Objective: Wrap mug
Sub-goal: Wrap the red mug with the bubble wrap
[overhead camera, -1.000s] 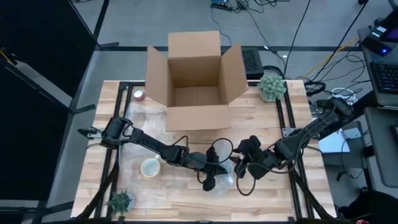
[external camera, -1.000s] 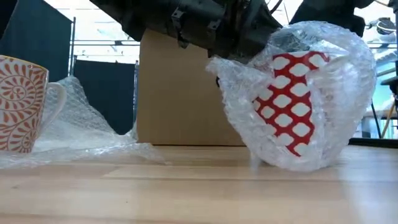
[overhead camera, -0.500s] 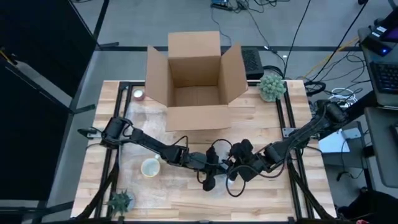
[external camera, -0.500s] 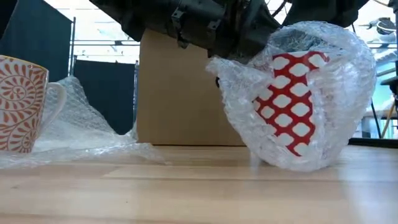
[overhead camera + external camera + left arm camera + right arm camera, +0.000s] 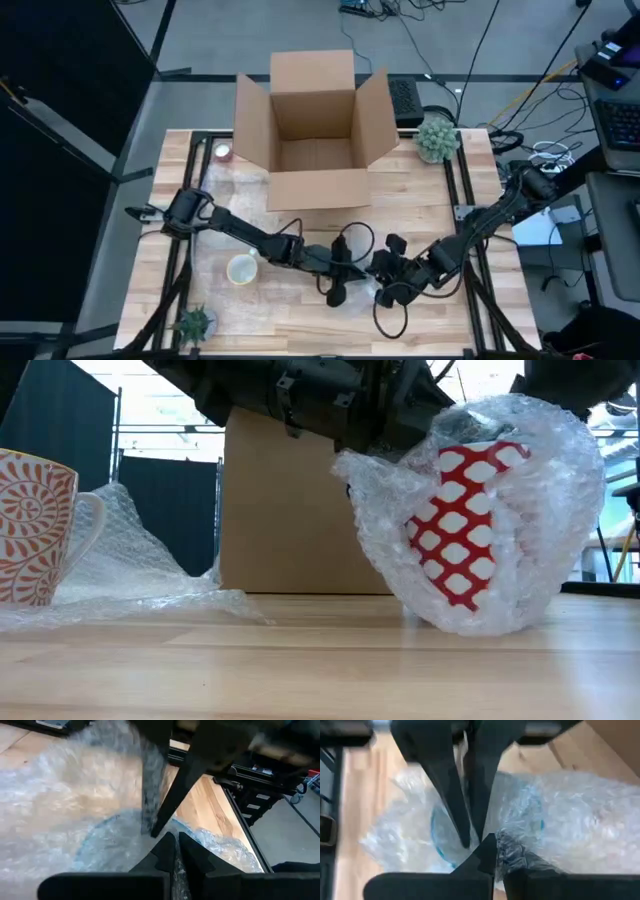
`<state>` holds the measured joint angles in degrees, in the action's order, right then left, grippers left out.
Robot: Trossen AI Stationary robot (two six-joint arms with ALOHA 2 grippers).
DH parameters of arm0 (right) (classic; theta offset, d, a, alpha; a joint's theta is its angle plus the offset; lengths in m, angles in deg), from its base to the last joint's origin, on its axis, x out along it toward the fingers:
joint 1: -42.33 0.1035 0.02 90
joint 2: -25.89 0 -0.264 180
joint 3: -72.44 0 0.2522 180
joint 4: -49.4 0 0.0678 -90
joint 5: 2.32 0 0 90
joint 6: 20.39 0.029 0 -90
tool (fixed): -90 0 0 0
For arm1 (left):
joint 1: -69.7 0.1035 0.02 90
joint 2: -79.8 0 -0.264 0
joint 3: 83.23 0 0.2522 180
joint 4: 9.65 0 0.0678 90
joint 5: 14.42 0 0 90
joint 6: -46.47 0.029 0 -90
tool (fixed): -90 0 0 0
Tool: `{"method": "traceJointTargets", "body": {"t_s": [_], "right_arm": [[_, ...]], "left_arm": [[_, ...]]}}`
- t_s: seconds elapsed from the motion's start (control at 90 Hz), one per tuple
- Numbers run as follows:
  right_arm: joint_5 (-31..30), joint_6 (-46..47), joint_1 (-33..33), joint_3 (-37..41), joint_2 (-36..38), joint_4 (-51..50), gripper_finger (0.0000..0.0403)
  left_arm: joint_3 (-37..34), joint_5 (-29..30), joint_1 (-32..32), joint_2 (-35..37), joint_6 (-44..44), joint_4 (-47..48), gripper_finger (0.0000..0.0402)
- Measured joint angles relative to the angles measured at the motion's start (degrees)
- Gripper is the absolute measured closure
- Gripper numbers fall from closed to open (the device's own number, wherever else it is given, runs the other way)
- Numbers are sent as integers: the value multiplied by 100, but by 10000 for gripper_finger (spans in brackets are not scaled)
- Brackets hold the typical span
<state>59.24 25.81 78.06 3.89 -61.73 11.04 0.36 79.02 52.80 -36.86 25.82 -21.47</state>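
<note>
Dark fingers of the left end effector (image 5: 176, 851) are pinched together on a fold of bubble wrap (image 5: 530, 480), with almost no gap between them. The right end effector (image 5: 496, 851) meets it from the other side, its fingers likewise closed narrow on the same plastic. In the high view both sit at the front middle of the desk (image 5: 430, 190), the left end effector (image 5: 352, 270) and the right end effector (image 5: 385, 280) nearly touching above the bundle.

Inside the wrap is the mug (image 5: 462, 525), red with a white lattice pattern, tilted and seen through the clear film. The wrapped bundle rests on the wood, bulging round the mug on all sides.

Farther left on the desk stands a second mug (image 5: 35, 525), white with orange swirls, upright, its handle turned toward the bundle. A loose sheet of wrap (image 5: 130, 560) lies crumpled beside and behind it.

Behind everything, an open cardboard box (image 5: 312, 130) stands at the back of the desk, flaps spread. A small green plant (image 5: 436, 138) sits at the back right corner, another plant (image 5: 193, 324) at the front left.
</note>
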Motion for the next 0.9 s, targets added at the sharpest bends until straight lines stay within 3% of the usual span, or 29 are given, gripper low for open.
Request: {"method": "traceJointTargets", "body": {"t_s": [0.378, 0.544, 0.711, 0.8, 0.9], "right_arm": [[122, -190, -92, -5, -171, 40, 403], [131, -188, -96, -7, -175, 94, 403], [84, -189, -143, -13, -175, 148, 403], [95, -288, -161, -11, -175, 210, 403], [148, -407, -243, -3, -177, 344, 403]], "left_arm": [[-17, -43, -33, 598, -26, 235, 400], [-17, -30, -91, 1405, -22, 1773, 400], [-17, 453, -240, 2131, -259, 3462, 400], [-15, 819, -293, 2203, -96, 3308, 400], [-15, 609, -283, 2201, 178, 2894, 400]]}}
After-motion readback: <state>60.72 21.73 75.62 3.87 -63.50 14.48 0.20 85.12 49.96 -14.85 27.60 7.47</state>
